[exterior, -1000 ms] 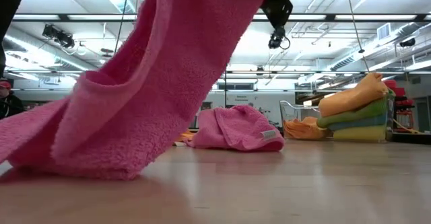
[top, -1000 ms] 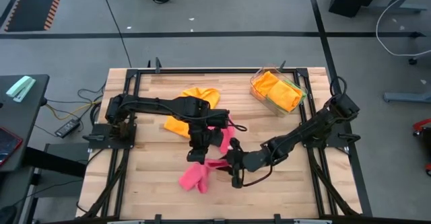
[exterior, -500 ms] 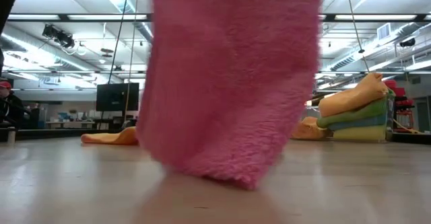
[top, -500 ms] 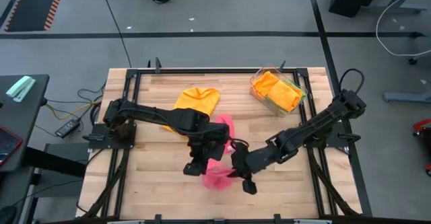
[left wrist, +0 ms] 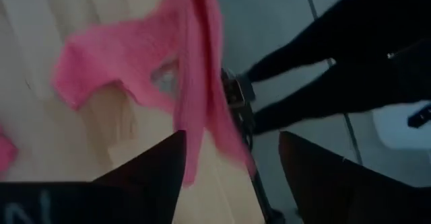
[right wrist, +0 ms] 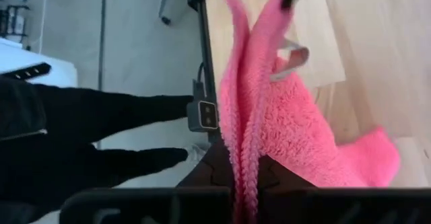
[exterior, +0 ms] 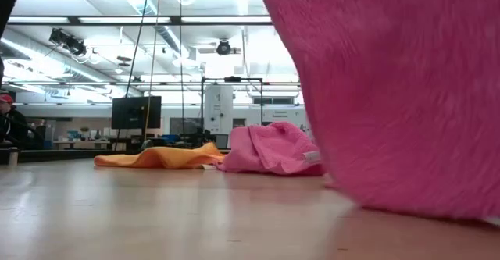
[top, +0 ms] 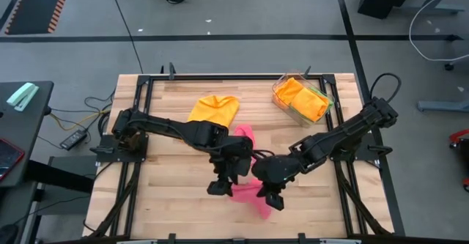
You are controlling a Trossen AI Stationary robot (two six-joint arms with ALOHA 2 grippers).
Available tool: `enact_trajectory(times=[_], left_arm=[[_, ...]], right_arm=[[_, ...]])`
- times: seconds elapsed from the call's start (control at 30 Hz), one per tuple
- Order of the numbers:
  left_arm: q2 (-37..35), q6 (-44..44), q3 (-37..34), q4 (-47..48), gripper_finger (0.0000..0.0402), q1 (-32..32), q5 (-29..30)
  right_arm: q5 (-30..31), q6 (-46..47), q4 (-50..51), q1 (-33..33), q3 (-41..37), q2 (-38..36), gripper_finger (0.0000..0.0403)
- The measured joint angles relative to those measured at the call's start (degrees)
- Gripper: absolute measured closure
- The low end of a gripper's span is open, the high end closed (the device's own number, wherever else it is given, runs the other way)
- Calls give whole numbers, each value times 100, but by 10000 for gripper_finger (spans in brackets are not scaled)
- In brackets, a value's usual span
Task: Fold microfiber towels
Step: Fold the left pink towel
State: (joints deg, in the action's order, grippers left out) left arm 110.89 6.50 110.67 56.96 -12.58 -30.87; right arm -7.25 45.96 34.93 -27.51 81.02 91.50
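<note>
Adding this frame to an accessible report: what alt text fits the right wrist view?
The right hand is shut on a pink microfiber towel, pinching its doubled edges so it hangs over the wooden table, with grey floor beyond the table's edge.

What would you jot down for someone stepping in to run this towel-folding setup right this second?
Left gripper: open, holding nothing, beside the hanging pink towel near the table's front middle.
Right gripper: shut on the pink towel's doubled edge, holding it up off the wooden table.
Orange towel: lying loose and unfolded toward the back of the table.
Clear tray, back right corner: holds a stack of folded towels.
Done: the stack in the tray.
Left: lay the pink towel down and fold it, then fold the orange one.
</note>
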Motion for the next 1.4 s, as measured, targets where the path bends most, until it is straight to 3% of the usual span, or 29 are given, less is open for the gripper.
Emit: enact_trajectory(times=[0.17, 0.33, 0.67, 0.83, 1.0, 1.2, 1.4], left_arm=[[0, 349, 0, -454, 157, 9, 302], [0, 456, 0, -531, 160, -34, 984], [0, 757, 0, -1339, 156, -50, 1031], [0, 350, 0, -1090, 183, -76, 1190], [0, 182, 0, -923, 242, -59, 1305], [-1, 586, 548, -760, 379, 36, 500], [-3, 1454, 1035, -963, 388, -37, -843]], right_arm=[[-156, 512, 306, 0, 85, -22, 397], [-123, 829, 301, -6, 94, -223, 397], [-30, 1095, 478, 0, 97, -526, 398], [-59, 1090, 470, -4, 95, -619, 398], [-144, 1046, 464, 0, 95, -640, 398], [-739, 1216, 18, -7, 130, -677, 398], [-1381, 1052, -214, -137, 587, -677, 398]])
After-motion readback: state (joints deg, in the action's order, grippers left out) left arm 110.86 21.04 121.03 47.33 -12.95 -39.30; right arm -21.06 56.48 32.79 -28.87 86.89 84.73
